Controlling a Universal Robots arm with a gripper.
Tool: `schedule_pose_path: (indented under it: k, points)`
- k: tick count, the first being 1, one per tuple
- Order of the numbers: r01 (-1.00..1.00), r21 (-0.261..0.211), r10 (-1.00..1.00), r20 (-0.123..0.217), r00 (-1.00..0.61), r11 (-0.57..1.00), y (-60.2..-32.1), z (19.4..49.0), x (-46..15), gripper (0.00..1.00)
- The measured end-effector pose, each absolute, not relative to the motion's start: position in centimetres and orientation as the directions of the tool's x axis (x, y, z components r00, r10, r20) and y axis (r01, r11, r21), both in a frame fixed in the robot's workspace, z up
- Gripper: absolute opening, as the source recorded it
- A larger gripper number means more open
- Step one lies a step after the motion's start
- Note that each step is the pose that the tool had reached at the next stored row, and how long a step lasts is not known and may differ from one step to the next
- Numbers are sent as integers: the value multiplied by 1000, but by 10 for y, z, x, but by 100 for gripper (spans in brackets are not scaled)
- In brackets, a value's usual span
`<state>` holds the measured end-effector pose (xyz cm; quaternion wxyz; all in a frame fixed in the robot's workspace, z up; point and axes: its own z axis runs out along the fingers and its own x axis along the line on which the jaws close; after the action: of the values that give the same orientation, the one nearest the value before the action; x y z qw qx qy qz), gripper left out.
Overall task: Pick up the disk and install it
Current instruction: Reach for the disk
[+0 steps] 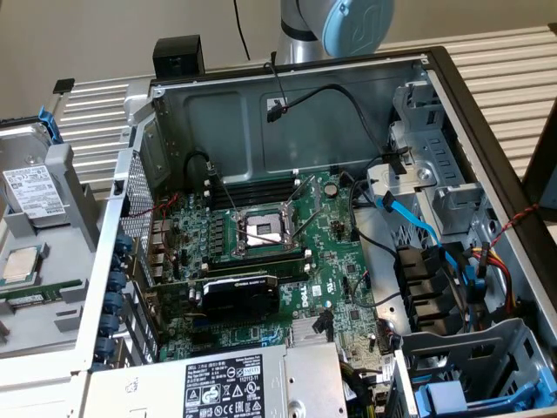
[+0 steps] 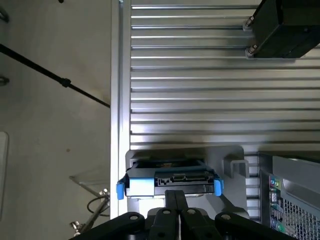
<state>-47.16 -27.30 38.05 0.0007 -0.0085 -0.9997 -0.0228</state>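
Your black claw (image 2: 176, 196), pinched shut and empty, hangs near the silver-grey metal disk (image 2: 170, 180) in its blue plastic frame (image 2: 120, 190), standing in the grey holder (image 2: 235, 153) beside the computer case (image 2: 295, 197); shut like that, it would likely ram rather than grip it.

Tabletop (image 2: 200, 75): ribbed silver metal, parallel slats, 1 edge catching bright light. Ground beyond the table edge (image 2: 55, 145): pale beige, faintly speckled, crossed by 1 thin black cable (image 2: 35, 65). Backdrop (image 1: 87, 35): plain beige, evenly lit.
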Motion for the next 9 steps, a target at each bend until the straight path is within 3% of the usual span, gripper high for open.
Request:
schedule_pose_path:
  k: [9]
  points:
    - [10, 45, 10, 2, -1000, 999, -266, 380, -487, 11]
